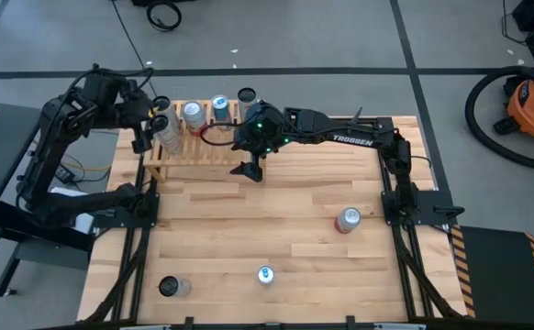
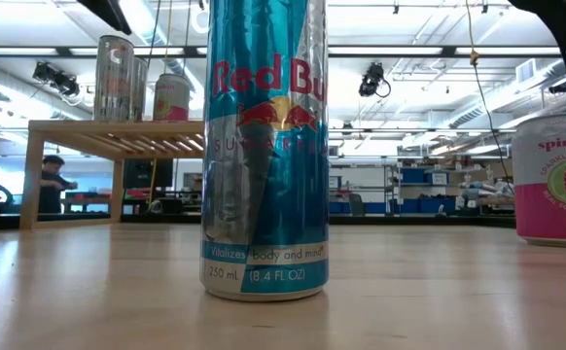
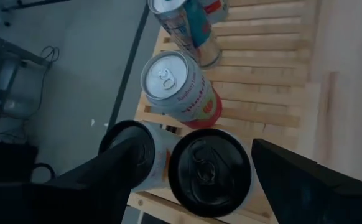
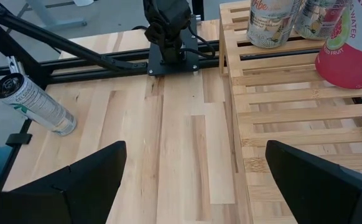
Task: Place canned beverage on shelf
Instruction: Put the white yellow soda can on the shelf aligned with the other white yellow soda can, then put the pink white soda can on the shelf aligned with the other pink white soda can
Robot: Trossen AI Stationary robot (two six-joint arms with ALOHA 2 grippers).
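can: black-top can (image 3: 209, 172) on shelf (image 3: 274, 74) edge; rigid, smooth, slippery, thin wall; grab mid-body
left gripper (image 3: 193, 168): fingers straddle it, contact unclear
right gripper (image 4: 193, 180): open, empty

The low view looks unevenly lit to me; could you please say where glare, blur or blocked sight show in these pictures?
Low view: bright ceiling lights behind, the blue can fills the middle and hides much of the shelf. Left wrist view: the black-topped can between the left pincer fingers looks soft. High view: even light, little shadow.
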